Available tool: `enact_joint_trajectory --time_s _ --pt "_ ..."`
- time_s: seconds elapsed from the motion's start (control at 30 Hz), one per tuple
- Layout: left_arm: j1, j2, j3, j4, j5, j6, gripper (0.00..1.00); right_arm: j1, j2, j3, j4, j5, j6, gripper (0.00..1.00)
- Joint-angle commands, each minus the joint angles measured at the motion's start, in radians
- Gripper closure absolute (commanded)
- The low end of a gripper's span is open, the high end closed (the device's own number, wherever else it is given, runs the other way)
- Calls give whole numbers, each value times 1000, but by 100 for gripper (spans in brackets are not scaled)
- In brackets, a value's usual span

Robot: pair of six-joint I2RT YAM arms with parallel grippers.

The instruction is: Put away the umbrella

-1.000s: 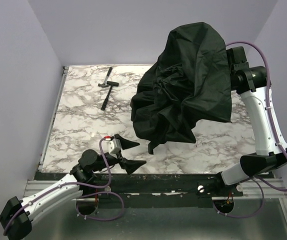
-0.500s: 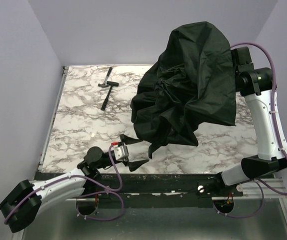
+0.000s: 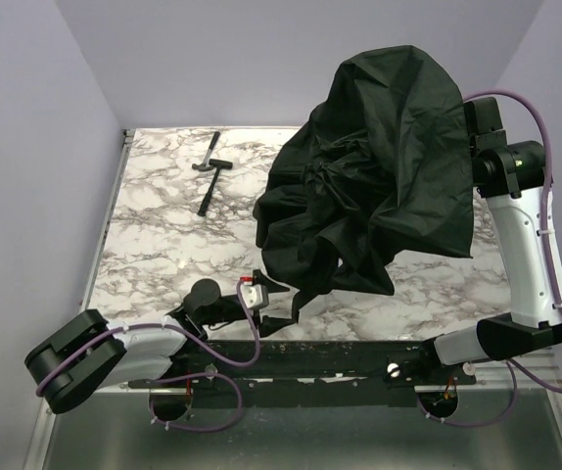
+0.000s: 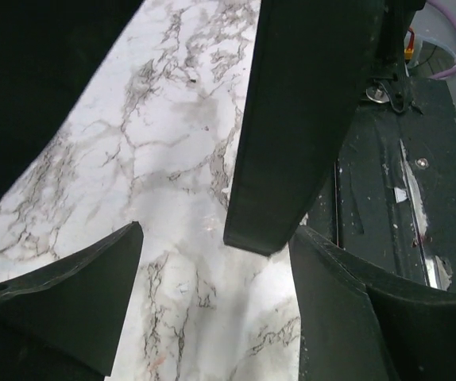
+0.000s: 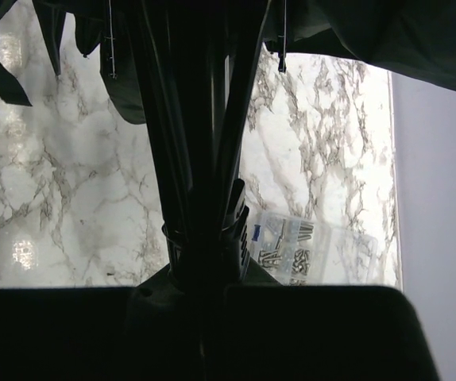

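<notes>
The black umbrella (image 3: 379,176) hangs half-open above the right of the marble table, its canopy crumpled. Its handle (image 3: 298,304) points down towards the near edge. My right gripper (image 5: 204,274) is shut on the umbrella's shaft and ribs (image 5: 196,159) and holds it up; in the top view the canopy hides this gripper. My left gripper (image 3: 281,305) is open and low over the table, level with the handle's end. In the left wrist view the handle (image 4: 307,119) comes down just ahead of the open fingers (image 4: 93,305), nearer the right finger, and does not touch them.
A small black-handled hammer (image 3: 210,172) lies at the table's far left. A clear plastic box of screws (image 5: 291,248) sits on the marble under the umbrella. The black rail (image 4: 395,175) at the table's near edge is just on the near side of the left gripper.
My left arm has swung right along the near edge, bringing its open gripper up to the handle's end. The right arm has lifted the umbrella slightly and moved it right.
</notes>
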Motion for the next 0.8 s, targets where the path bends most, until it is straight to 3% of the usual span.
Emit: enact_joint_trajectory --time_s 0.0,0.27,0.4,0.6,0.77 --pt "-3 76 21 170 71 -5 27 3 -22 -3 -3 -82 10 100" --pt "-3 229 -85 615 81 -247 25 3 -26 11 -3 -97 43 100" --pt "-4 259 -84 617 104 -311 33 2 -33 -9 -3 -107 42 100" --pt "-3 290 -46 590 137 -306 69 2 -35 3 -3 -99 52 100" --pt "-5 220 -9 437 128 -286 75 3 -36 0 -3 -65 59 100"
